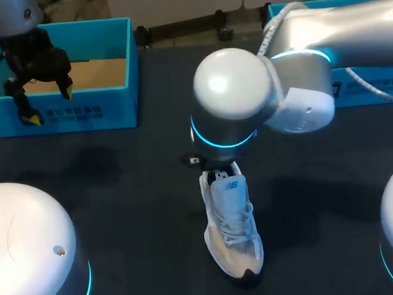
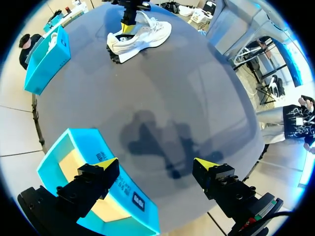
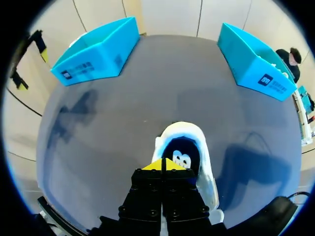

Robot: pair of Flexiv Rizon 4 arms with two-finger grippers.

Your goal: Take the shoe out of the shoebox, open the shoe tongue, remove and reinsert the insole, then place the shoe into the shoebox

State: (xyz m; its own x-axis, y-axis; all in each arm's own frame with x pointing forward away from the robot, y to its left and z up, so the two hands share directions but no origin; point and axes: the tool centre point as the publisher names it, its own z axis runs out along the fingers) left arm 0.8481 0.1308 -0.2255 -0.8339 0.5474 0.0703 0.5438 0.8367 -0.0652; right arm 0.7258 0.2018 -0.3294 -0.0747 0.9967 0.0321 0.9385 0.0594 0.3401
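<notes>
White sneaker at table centre, right gripper tips together at its opening, likely to get at the insole; left gripper, fingers apart, parked over blue shoebox at ten o'clock

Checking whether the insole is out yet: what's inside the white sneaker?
The opening of the sneaker shows what looks like a dark insole with a white mark. The right gripper, fingers together, covers the tongue and forefoot, so anything further in is hidden.
</notes>
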